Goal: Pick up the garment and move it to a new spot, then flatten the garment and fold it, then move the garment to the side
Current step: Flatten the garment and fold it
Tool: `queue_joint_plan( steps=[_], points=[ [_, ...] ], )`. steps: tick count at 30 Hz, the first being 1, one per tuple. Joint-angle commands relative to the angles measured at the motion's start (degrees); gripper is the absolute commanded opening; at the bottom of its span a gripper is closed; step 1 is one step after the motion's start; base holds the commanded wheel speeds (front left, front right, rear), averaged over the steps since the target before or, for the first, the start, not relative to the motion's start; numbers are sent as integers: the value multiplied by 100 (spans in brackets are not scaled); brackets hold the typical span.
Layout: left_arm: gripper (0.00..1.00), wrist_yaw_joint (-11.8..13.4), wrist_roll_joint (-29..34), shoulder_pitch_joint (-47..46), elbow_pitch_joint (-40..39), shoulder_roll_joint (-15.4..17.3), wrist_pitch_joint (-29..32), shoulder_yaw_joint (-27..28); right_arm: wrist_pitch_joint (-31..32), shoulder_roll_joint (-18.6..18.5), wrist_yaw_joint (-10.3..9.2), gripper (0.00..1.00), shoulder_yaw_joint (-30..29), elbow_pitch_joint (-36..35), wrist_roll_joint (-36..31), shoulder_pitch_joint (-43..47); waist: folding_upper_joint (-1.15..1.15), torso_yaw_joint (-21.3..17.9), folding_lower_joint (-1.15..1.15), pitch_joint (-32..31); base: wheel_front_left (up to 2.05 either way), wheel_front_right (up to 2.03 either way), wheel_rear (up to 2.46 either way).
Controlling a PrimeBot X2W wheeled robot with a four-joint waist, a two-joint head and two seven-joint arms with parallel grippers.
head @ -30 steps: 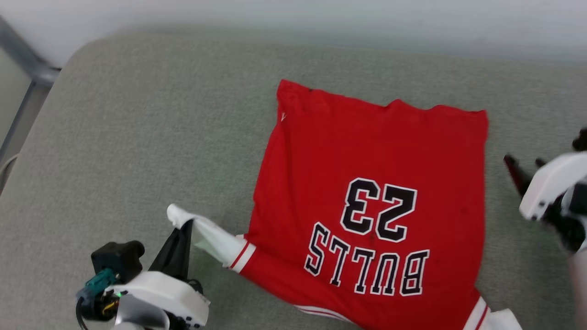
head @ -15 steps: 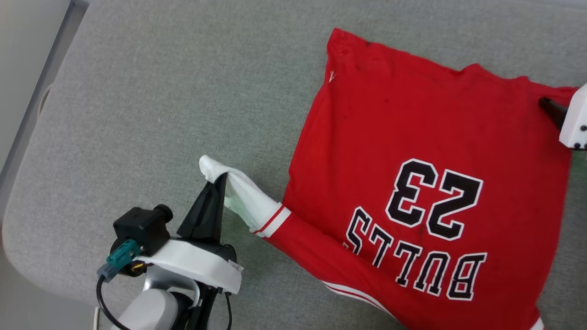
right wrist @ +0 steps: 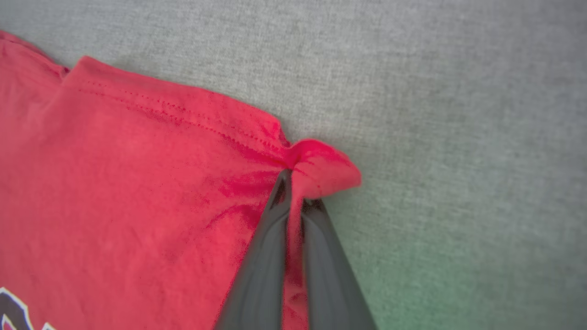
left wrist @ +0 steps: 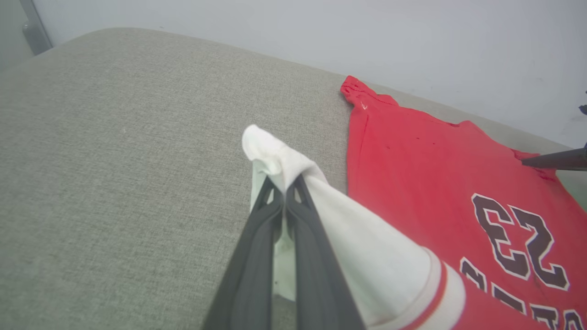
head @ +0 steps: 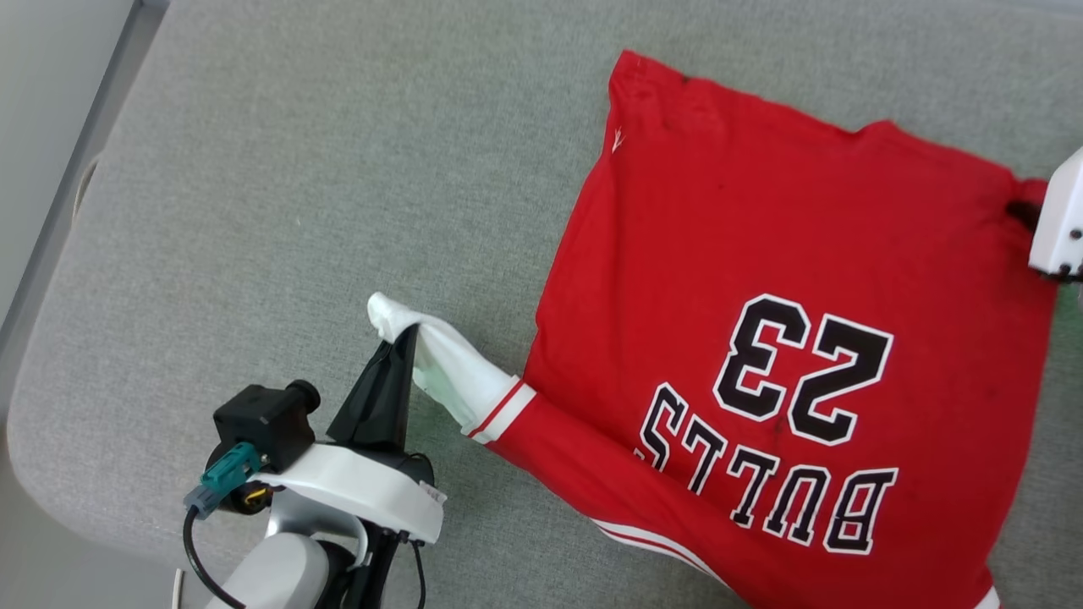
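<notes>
Garment [head: 761,279] laid flat on grey cushion [head: 296,186], print side up, "BULLS 23" seen upside down in head view. Red body spread over cushion's 3 o'clock half. White sleeve [head: 457,376] drawn out toward 9 o'clock and raised off cushion. Sleeve end pinched by left gripper [head: 409,331], jaws clamped together on fabric. Hem corner at garment's 2 o'clock bunched and clamped between jaws of right gripper [right wrist: 293,185]. Pale wall [left wrist: 321,41] seen beyond cushion in left wrist view.
</notes>
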Motion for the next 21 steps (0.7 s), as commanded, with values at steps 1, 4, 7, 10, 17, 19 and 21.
queue_joint_plan(
  steps=[1, 4, 7, 10, 17, 19, 21],
  points=[
    [0, -19, -28, 50, 35, 24, 9, 22, 176, 25, -8, 0, 120, 292, 45, 531, 0, -61, 0, -187, 0, 0, 0],
    [0, -34, -131, 177, 120, 19, 7, 46, 35, -170, -9, 0, 130, 184, 75, 517, 0, -137, 0, -496, 0, 0, 0],
    [0, 15, -160, 320, 230, 55, 18, 56, -69, -323, -9, 0, 199, 6, 122, 684, 0, -233, 0, -836, 0, 0, 0],
    [0, 89, -241, 528, 319, 115, 31, 105, -181, -404, -8, 0, 269, -306, 231, 1017, 0, -407, 0, -1151, 0, 0, 0],
    [0, 266, -322, 934, 403, 358, 214, 182, -415, -477, -7, 0, -19, -1455, 558, 2817, 0, -855, 0, -1781, 0, 0, 0],
    [0, 304, -388, 1047, 431, 406, 241, 244, -404, -359, -7, 0, -136, -1793, 562, 3384, 0, -1011, 0, -1878, 0, 0, 0],
    [0, 314, -444, 1159, 476, 446, 285, 266, -403, -196, -7, 0, -341, -2128, 551, 3957, 0, -1150, 0, -1968, 0, 0, 0]
  ],
)
